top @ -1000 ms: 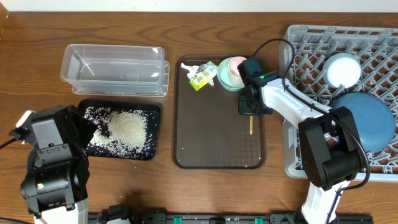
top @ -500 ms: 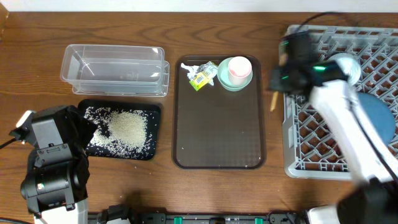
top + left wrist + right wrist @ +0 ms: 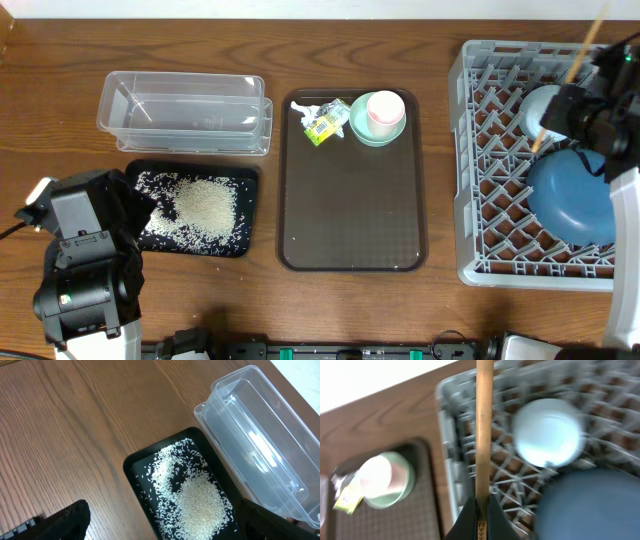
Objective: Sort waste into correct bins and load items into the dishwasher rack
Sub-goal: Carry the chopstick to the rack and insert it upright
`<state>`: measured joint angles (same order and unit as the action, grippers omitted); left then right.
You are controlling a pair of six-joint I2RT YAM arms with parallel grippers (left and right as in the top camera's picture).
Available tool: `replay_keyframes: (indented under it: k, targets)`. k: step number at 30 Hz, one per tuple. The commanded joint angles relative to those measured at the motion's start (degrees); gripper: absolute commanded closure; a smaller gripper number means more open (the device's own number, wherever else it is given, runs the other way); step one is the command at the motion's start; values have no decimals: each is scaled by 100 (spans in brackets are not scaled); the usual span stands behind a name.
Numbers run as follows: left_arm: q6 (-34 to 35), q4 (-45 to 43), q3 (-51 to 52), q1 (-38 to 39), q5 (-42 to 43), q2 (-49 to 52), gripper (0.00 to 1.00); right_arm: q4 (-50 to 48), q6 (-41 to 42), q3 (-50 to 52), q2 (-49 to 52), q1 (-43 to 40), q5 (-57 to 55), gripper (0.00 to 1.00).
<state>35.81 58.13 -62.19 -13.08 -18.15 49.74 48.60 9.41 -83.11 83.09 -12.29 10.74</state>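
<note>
Wood-grain desk (image 3: pixel 60 110), overhead: large square grey lattice rack (image 3: pixel 480 150) at right, dark-blue round dish (image 3: pixel 580 195) and small light-blue bowl (image 3: pixel 532 108) inside. Right tool (image 3: pixel 566 100) above them, pinching thin wooden stick (image 3: pixel 590 40). Pale green cup with pink inside (image 3: pixel 380 118) and crumpled white wrapper (image 3: pixel 325 122) on brown serving tray (image 3: pixel 350 220).

Left wrist: left tool (image 3: pixel 170 527) spread wide over shallow black tray (image 3: pixel 132 467) of loose white rice (image 3: pixel 200 502); clear plastic tub (image 3: pixel 260 435) alongside.

Right wrist: fingertips clamped on stick, over rack.

The tub (image 3: pixel 185 110) is sitting back-left on the worktop (image 3: pixel 60 60). The small tray (image 3: pixel 250 182) is lying just before it, rice (image 3: pixel 205 205) in it. The big tray (image 3: pixel 350 210) is sitting mid-worktop, with the wrapper (image 3: pixel 325 122) left of the cup (image 3: pixel 382 112) at its back. The rack (image 3: pixel 490 150) is standing right, bowl (image 3: pixel 548 105) behind dish (image 3: pixel 575 195) in it. The stick (image 3: pixel 575 62) is hanging above it.
</note>
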Motion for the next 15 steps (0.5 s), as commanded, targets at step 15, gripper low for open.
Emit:
replay_keyframes:
  k: [15]
  targets:
    - [9,13,-72,-24,-39,0,6,-188,-1060,2,1552,435,896,99]
